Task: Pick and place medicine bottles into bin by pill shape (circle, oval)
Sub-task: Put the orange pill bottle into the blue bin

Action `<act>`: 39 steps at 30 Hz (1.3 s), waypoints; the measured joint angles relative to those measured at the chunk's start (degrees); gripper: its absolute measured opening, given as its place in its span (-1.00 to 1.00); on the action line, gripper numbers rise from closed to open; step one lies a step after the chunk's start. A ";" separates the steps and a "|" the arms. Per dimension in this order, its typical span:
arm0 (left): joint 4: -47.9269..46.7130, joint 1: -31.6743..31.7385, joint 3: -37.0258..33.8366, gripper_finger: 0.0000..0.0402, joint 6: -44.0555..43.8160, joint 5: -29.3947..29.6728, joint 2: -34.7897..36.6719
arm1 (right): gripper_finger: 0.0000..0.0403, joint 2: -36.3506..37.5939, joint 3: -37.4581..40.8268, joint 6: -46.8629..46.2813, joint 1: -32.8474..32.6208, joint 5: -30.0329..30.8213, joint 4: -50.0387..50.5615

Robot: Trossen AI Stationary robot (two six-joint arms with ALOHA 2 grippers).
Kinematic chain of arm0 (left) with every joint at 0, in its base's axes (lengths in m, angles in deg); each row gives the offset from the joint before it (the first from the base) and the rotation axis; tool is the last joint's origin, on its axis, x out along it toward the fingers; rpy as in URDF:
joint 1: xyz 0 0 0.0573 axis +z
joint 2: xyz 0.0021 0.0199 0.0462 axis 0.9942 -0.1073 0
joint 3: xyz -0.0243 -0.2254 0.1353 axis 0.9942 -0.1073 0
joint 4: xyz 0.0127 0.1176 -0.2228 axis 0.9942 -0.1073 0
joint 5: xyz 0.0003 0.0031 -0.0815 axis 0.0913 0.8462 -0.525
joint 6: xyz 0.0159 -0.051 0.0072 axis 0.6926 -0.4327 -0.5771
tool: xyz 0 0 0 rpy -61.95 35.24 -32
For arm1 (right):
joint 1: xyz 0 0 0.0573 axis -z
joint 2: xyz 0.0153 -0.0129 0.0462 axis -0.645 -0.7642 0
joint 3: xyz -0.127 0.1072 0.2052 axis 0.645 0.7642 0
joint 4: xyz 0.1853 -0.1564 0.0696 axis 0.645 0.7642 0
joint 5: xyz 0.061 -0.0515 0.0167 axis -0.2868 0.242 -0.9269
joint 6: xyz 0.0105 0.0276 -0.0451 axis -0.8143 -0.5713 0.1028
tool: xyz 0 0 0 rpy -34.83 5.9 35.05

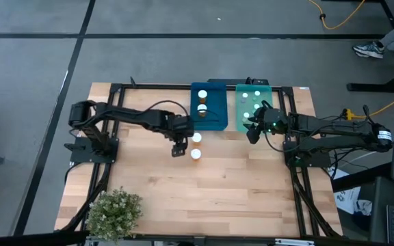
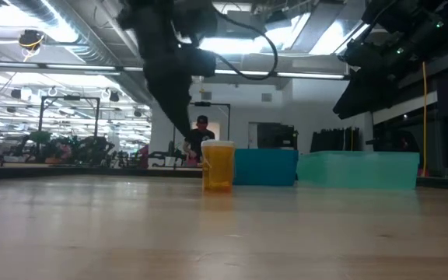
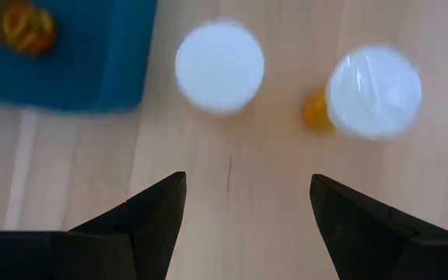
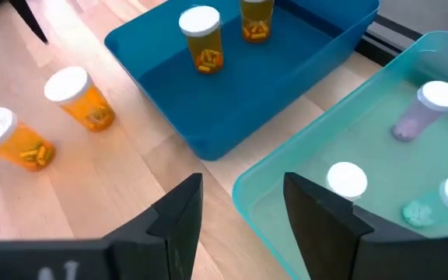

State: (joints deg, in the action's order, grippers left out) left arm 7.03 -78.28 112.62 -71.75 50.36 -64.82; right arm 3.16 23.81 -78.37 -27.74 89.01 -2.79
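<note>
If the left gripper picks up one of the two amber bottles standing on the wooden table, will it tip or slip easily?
Probably stable: the nearer amber plastic bottle with white cap stands upright on the flat wooden table. It seems light, holding only a few pills, so a sideways nudge may tip it, and then its round body could roll. The open left gripper may slip on the smooth wall.

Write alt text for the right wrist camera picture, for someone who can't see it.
Two open dark fingers hover over the near edge of a teal tray holding pale white-capped bottles. Beside it, a blue tray holds two amber bottles, and two more amber bottles stand on the wooden table.
</note>
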 joint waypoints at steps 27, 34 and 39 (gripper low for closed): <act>23.36 1.66 -3.37 0.33 4.24 1.72 -7.57 | -0.09 0.00 0.00 0.44 0.00 0.42 -0.19; 24.62 1.66 -3.37 0.33 4.24 1.73 -9.64 | -0.09 0.00 0.00 0.45 0.00 0.45 -0.19; 25.75 1.55 -3.37 0.20 4.28 1.75 -9.72 | -0.09 0.00 0.00 1.65 0.00 0.47 -0.20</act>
State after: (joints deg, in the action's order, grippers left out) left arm 32.77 -76.72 109.25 -67.47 52.11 -74.55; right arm 3.16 23.81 -76.73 -27.74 89.48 -2.98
